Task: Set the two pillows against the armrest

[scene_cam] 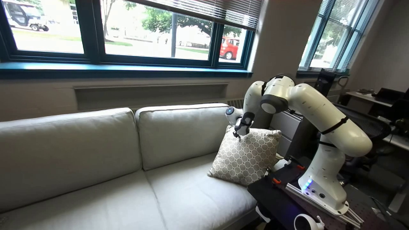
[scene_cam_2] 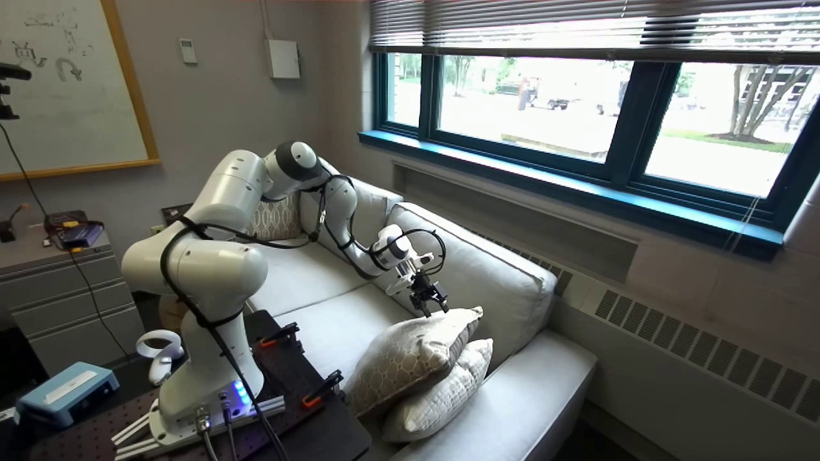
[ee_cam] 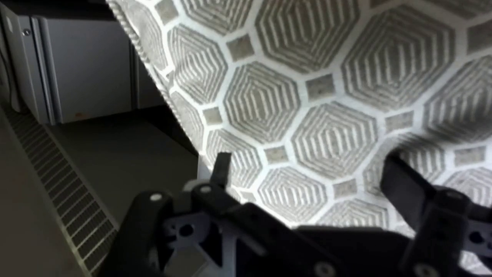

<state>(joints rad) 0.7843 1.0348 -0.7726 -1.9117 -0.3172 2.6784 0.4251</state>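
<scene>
The larger beige lattice pillow (scene_cam: 246, 156) leans at the sofa's end, its top tilted toward the armrest side. In an exterior view the beige pillow (scene_cam_2: 410, 352) rests on the smaller cream-white pillow (scene_cam_2: 442, 397), which leans by the padded armrest (scene_cam_2: 532, 390). My gripper (scene_cam_2: 437, 308) is at the beige pillow's top edge, by the sofa back. In the wrist view my gripper (ee_cam: 305, 161) has its fingers wide apart, with the patterned face (ee_cam: 334, 138) filling the space beyond and between them. Whether the fingers touch the fabric is hard to tell. The cream-white pillow is hidden in the wrist view.
The sofa's back cushion (scene_cam: 185, 131) stands right behind the gripper. The robot's black table (scene_cam_2: 320, 422) with orange-tipped clamps (scene_cam_2: 320, 392) borders the seat front. Another patterned pillow (scene_cam_2: 277, 219) sits at the sofa's far end. A wall heater (scene_cam_2: 692, 358) runs behind.
</scene>
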